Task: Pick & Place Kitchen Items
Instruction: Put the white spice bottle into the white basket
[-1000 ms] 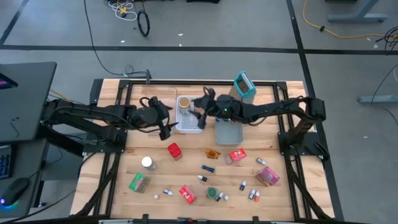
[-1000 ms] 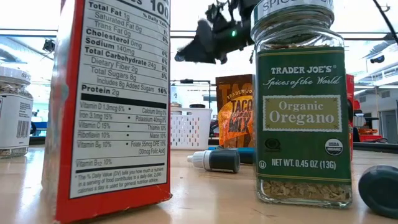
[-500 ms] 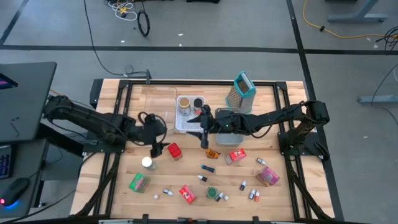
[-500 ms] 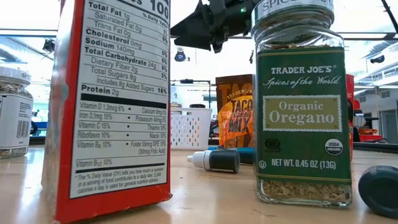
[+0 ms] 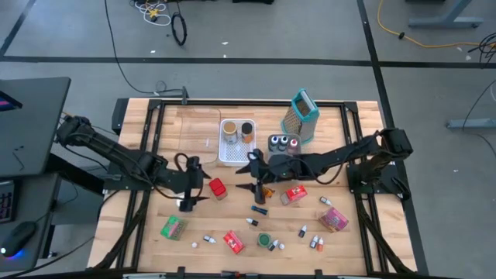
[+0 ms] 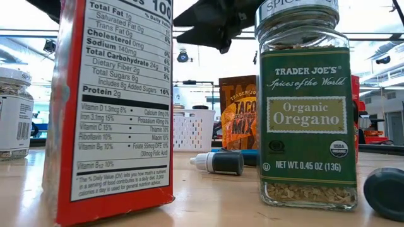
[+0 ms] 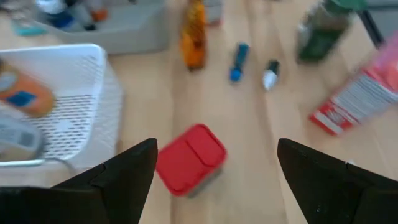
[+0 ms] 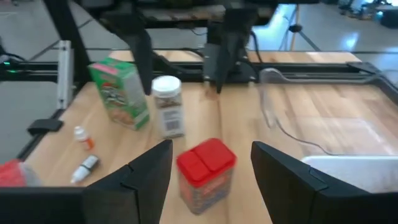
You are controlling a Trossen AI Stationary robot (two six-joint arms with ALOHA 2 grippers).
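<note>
Both grippers hang open and empty over the table: left gripper (image 5: 191,195) at nine o'clock of the red-lidded jar (image 5: 217,187), right gripper (image 5: 256,184) at three o'clock.

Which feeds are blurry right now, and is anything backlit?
Left wrist view: motion-blurred, the red-lidded jar smeared. Right wrist view: soft too, same jar still readable. Low view: oregano jar sharp, arm overhead silhouetted against bright windows. High view: evenly lit.
</note>
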